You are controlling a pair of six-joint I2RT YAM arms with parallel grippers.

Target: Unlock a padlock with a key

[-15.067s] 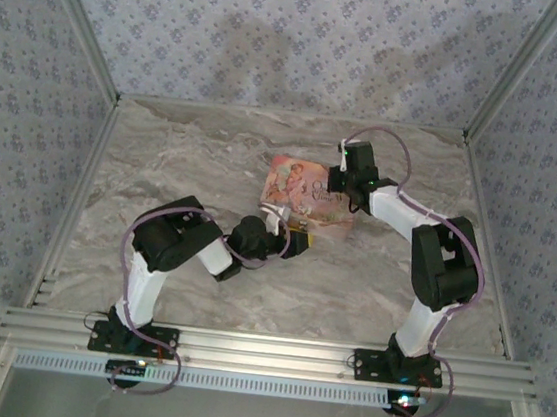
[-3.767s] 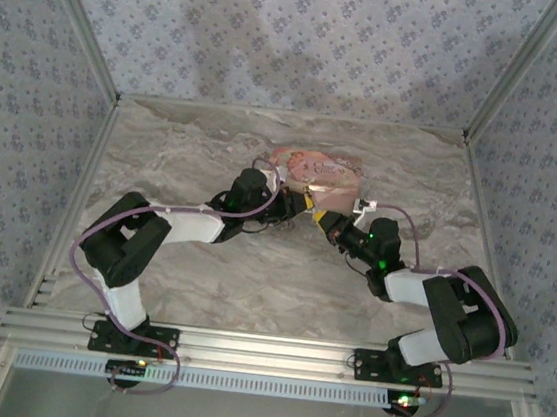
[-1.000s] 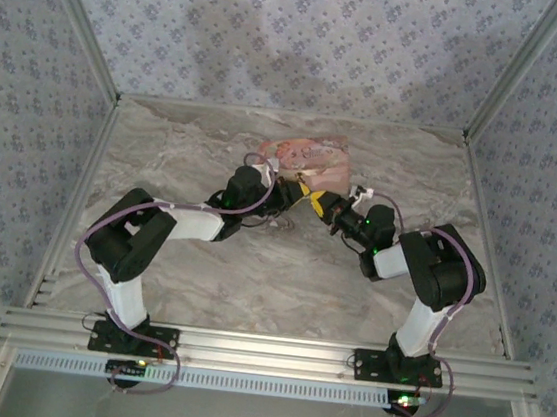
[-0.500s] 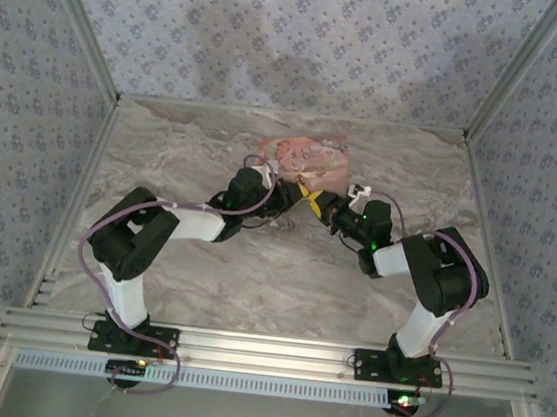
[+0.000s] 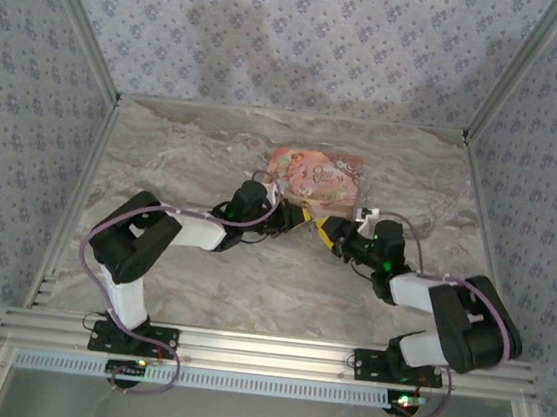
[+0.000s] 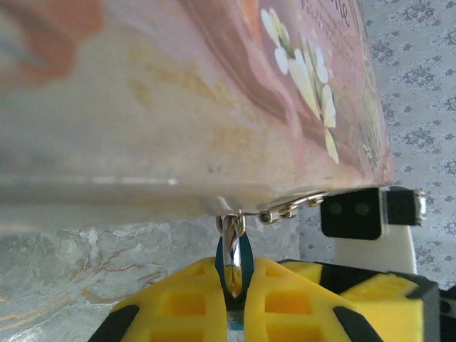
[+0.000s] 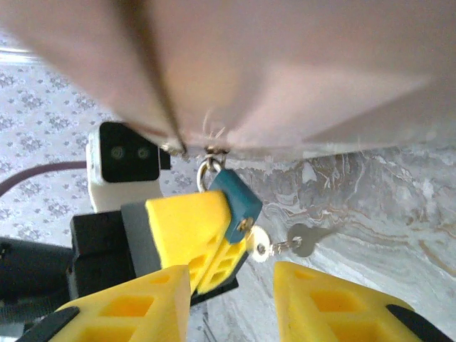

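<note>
A small teal padlock (image 7: 236,199) hangs by its silver shackle (image 6: 232,249) from the hasp of a pink flowered box (image 5: 314,176). My left gripper (image 6: 234,269) is shut on the padlock, one yellow finger (image 7: 187,222) on each side of its body. A silver key (image 7: 258,246) sticks out of the keyhole, and a second key (image 7: 303,239) dangles from its ring. My right gripper (image 7: 231,279) stands open just short of the key, touching nothing. In the top view the left gripper (image 5: 293,217) and right gripper (image 5: 327,232) meet at the box's near edge.
The box (image 6: 178,92) rests on the marble table (image 5: 215,151), close to the back wall. The right arm's wrist camera housing (image 6: 365,212) is just beyond the padlock. Aluminium rails (image 5: 263,348) border the table's near edge.
My right gripper has opened and let go of the key, which stays in the padlock, and it has drawn back slightly. The box and both grippers have shifted toward the near right.
</note>
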